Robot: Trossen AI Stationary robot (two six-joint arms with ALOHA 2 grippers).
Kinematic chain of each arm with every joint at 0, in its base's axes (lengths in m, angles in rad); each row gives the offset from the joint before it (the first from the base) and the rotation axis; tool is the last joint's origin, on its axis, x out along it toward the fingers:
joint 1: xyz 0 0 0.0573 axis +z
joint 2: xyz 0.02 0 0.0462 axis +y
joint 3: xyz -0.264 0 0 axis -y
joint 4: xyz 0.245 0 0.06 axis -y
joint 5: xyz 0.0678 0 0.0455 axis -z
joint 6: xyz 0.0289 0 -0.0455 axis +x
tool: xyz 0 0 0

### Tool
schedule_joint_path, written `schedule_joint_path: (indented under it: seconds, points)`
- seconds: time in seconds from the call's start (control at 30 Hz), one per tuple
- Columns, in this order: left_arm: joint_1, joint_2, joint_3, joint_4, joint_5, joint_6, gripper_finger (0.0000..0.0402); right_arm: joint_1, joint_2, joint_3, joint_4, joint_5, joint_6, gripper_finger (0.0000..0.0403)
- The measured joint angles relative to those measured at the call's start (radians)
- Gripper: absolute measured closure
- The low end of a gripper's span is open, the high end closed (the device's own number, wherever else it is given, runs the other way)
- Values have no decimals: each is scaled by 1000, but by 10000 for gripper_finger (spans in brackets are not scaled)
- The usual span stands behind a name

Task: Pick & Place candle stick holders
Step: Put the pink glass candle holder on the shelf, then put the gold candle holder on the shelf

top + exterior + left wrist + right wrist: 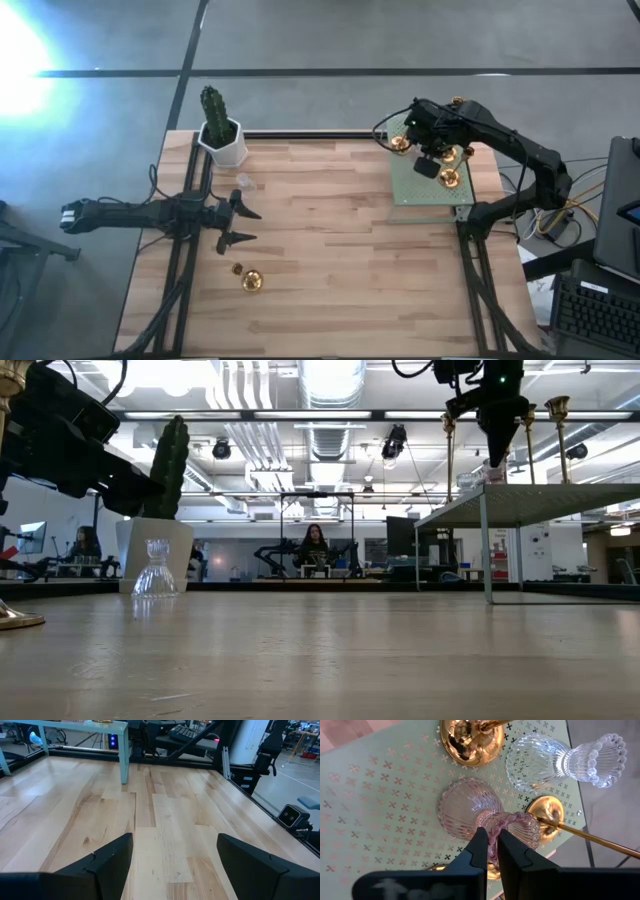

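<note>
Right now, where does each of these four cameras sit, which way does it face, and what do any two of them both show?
High view: above the table, looking straight down; both dark arms show, left gripper open.
Low view: at tabletop height, looking level across at the small clear glass candle holder; arms enter from above.
Left wrist view: on the left arm, facing bare wood; its two fingers show.
Right wrist view: on the right arm, over the pale green perforated shelf; the right gripper pinches the pinkish ribbed glass holder.
Shared: high and low views both show the white pot with green cactus.

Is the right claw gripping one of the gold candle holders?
No, the right claw is pinching the rim of the pink glass holder.
</note>
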Motion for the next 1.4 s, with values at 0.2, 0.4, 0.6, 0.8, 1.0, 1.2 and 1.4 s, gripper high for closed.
schedule_joint_path:
  seconds: [0.2,0.4,0.6,0.8,1.0,1.2,1.4]
  points:
    - [0,0,0,0,0,0,108,-1,0,-1,2,1,1,390]
    - [0,0,0,0,0,0,108,0,0,-2,6,-4,14,359]
    - [0,0,0,0,0,0,108,0,0,-3,10,19,16,305]
    - [0,0,0,0,0,0,108,0,0,-3,13,22,16,247]
    - [0,0,0,0,0,0,108,0,0,-3,13,23,20,185]
    - [0,0,0,0,0,0,108,0,0,5,13,24,15,134]
    - [0,0,0,0,0,0,108,0,0,45,9,25,41,99]
